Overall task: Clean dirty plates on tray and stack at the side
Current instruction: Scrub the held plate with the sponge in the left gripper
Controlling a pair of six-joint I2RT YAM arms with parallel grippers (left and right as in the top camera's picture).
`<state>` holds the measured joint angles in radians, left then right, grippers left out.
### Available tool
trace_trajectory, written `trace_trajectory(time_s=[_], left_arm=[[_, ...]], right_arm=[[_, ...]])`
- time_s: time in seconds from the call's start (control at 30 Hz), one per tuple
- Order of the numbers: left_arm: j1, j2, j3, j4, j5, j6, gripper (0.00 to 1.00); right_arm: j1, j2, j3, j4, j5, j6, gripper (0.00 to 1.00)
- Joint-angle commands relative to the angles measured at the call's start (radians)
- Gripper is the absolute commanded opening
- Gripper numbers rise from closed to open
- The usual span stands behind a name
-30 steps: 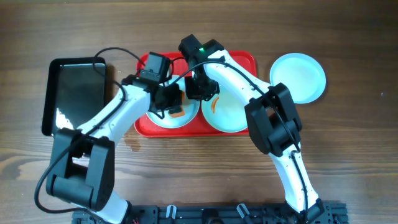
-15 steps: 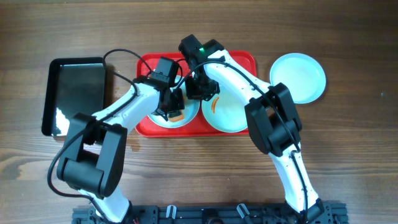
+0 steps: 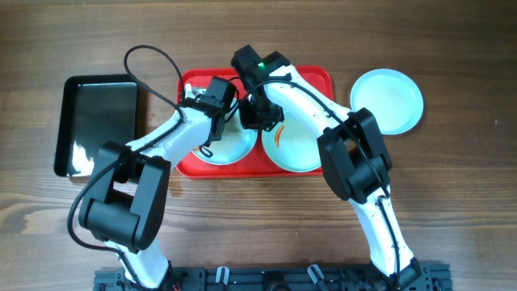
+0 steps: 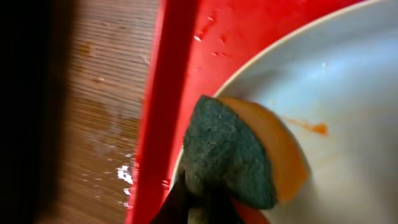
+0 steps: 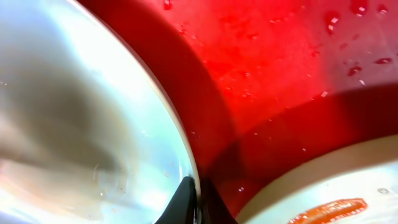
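Observation:
The red tray [image 3: 311,77] holds two pale plates side by side. My left gripper [image 3: 220,121] is shut on a green and orange sponge [image 4: 233,155], pressed on the left plate [image 3: 234,147] near its rim beside the tray wall [image 4: 168,93]. A small orange smear [image 4: 318,129] lies on that plate. My right gripper [image 3: 257,120] is shut on the left plate's rim [image 5: 186,155]. The right plate [image 3: 299,145] carries an orange smear [image 5: 329,208]. A third plate [image 3: 388,99] lies on the table right of the tray.
A glossy black tray [image 3: 97,121] lies on the wooden table left of the red tray. Water drops dot the red tray floor [image 5: 280,74]. The left arm's cable loops over the tray's far-left corner.
My left gripper has carried the sponge from the middle of the left plate to its left rim. The right gripper has kept its hold on the rim.

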<state>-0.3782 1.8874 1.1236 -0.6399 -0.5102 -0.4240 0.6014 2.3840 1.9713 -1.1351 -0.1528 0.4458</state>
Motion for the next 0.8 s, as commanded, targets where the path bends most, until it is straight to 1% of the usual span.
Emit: trace_trajectory(time_s=[0.0,0.07,0.17,0.27,0.5,0.67,0.77], left_arm=[[0.010,-0.022,0.049,-0.019,-0.079,-0.039,0.04],[0.009,-0.064,0.080,-0.013,-0.016,-0.077,0.04],[0.011,-0.131,0.105,0.026,0.146,-0.082,0.04],[0.013,-0.150,0.105,0.054,0.248,-0.082,0.04],[0.013,-0.050,0.100,0.086,0.444,-0.082,0.04],[0.013,0.040,0.100,0.129,0.522,-0.083,0.04],[0.014,0.087,0.100,0.136,0.519,-0.086,0.04]], right_arm=[[-0.003,-0.017,-0.013,-0.007,0.057,0.010,0.04],[-0.003,-0.017,-0.013,-0.007,0.057,0.010,0.04],[-0.003,-0.017,-0.013,-0.007,0.057,0.010,0.04],[-0.003,-0.017,-0.013,-0.007,0.057,0.011,0.04],[-0.003,-0.017,-0.013,-0.006,0.057,0.010,0.04],[-0.003,-0.017,-0.013,-0.007,0.057,0.010,0.04],[-0.003,-0.017,-0.013,-0.007,0.057,0.010,0.05]])
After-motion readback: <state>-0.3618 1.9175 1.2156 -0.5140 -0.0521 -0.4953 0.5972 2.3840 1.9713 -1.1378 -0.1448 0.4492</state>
